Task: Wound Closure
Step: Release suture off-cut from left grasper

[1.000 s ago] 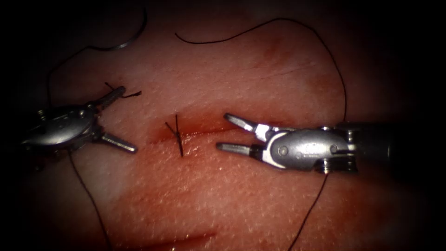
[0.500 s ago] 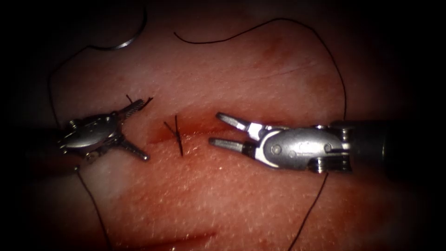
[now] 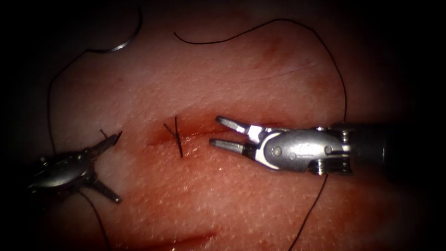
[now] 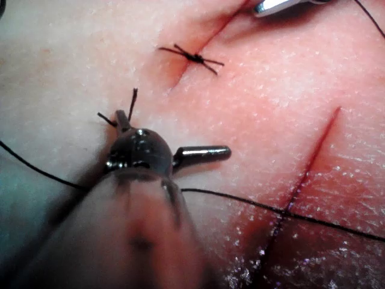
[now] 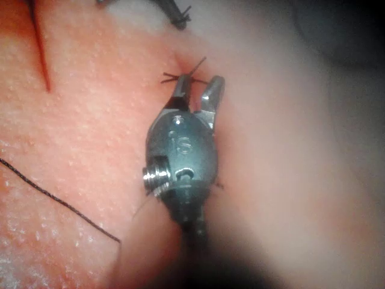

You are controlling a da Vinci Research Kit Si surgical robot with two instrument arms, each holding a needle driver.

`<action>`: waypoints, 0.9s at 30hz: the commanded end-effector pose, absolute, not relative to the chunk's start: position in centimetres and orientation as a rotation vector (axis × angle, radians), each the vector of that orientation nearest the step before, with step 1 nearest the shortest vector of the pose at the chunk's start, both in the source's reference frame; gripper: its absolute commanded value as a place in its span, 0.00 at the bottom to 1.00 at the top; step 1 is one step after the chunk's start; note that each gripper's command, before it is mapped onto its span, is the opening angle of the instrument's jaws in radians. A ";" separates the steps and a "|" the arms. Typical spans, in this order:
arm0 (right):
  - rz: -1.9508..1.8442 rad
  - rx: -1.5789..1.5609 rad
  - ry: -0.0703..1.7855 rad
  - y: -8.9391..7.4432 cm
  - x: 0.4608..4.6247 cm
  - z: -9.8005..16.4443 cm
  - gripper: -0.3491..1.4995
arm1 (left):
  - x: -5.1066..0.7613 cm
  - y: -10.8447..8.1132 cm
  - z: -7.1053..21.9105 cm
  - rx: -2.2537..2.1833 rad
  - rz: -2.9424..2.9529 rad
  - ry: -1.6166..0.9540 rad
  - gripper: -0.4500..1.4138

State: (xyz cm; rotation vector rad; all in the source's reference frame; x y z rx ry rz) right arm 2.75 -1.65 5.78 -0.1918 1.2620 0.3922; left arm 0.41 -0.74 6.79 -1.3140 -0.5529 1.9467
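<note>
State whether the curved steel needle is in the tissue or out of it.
Out. The curved steel needle lies free on the tissue, left of the cut, held by neither tool.

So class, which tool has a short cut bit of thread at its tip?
The left tool: a thread scrap sits at its upper jaw tip. The right tool holds nothing.

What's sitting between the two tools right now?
The tied stitch on the cut, with bare tissue either side, in the endoscope view. Left tool has a thread scrap at its upper jaw tip; right tool holds nothing.
</note>
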 end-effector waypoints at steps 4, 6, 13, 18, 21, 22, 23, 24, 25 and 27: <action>0.415 -0.172 1.267 -1.6 2.86 5.8 0.08 | 0.22 -0.6 6.7 -1.324 2.006 -0.494 0.90; 0.453 -0.130 1.269 -1.7 2.92 5.8 0.00 | 0.14 -0.5 6.6 -1.322 2.006 -0.476 0.90; 0.634 -0.056 1.240 -1.7 3.41 5.7 0.00 | -0.08 -0.3 6.7 -1.338 2.053 -0.410 0.95; 0.807 -0.028 1.178 -1.6 3.70 5.8 0.00 | 0.04 -0.3 6.9 -1.247 2.134 -0.371 0.96; 0.860 -0.001 1.137 -1.5 3.86 5.9 0.00 | 0.16 -0.3 7.0 -1.157 2.195 -0.363 0.98; 0.878 0.010 1.123 -1.5 3.90 5.9 0.00 | 0.18 -0.3 7.0 -1.146 2.203 -0.364 0.98; 0.889 0.024 1.084 -1.4 3.95 6.0 0.00 | 0.24 -0.3 7.0 -1.134 2.210 -0.368 0.98; 0.886 0.035 1.050 -1.4 3.98 6.0 0.00 | 0.25 -0.2 7.1 -1.131 2.210 -0.367 0.98; 0.883 0.044 1.027 -1.3 3.99 6.0 0.00 | 0.26 -0.2 7.1 -1.127 2.209 -0.366 0.98; 0.882 0.062 0.988 -1.3 4.03 6.1 0.00 | 0.26 -0.2 7.1 -1.122 2.208 -0.364 0.99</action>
